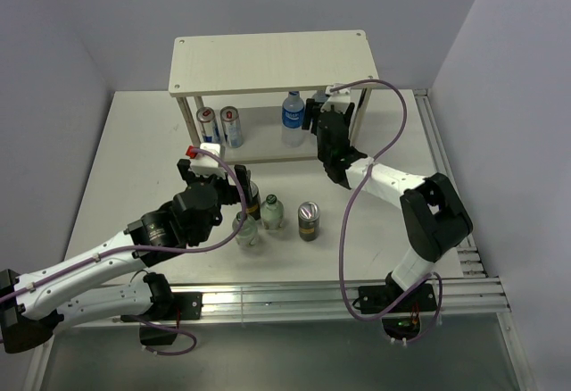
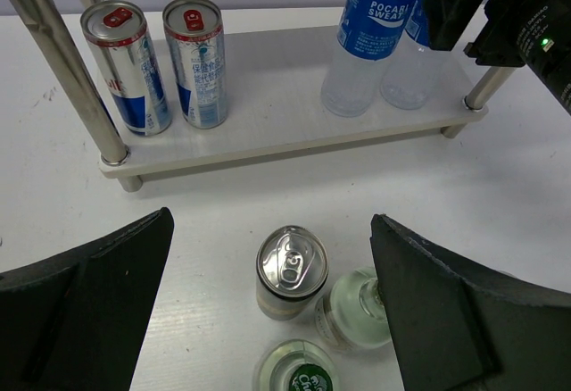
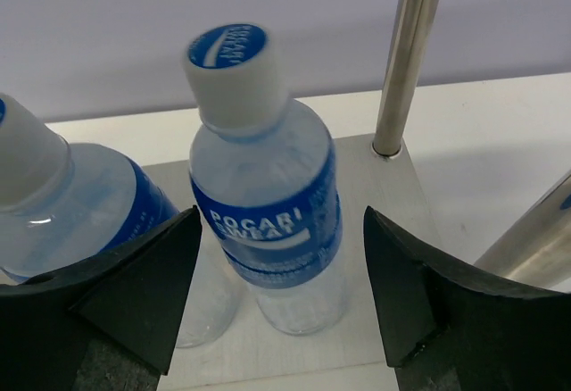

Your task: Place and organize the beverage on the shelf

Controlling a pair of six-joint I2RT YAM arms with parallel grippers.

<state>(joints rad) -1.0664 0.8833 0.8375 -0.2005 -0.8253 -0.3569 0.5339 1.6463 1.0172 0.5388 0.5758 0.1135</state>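
The shelf (image 1: pixel 272 62) stands at the back, with two slim cans (image 1: pixel 219 126) and two Pocari Sweat bottles on its lower board (image 2: pixel 268 123). My right gripper (image 1: pixel 326 137) is open at the shelf's right end. Its jaws straddle the right-hand Pocari bottle (image 3: pixel 268 203) without touching it, and the bottle stands on the board. The other Pocari bottle (image 3: pixel 62 203) is just to its left. My left gripper (image 1: pixel 214 181) is open and empty above the table in front of the shelf. Below its open jaws (image 2: pixel 270 221) stand a silver-topped can (image 2: pixel 292 270), a clear glass bottle (image 2: pixel 357 306) and a green-capped bottle (image 2: pixel 299 369).
Another can (image 1: pixel 309 220) stands on the table to the right of the two glass bottles (image 1: pixel 259 221). A shelf leg (image 3: pixel 406 61) rises just right of the right gripper. A purple cable loops over the right arm. A metal rail runs along the table's near edge.
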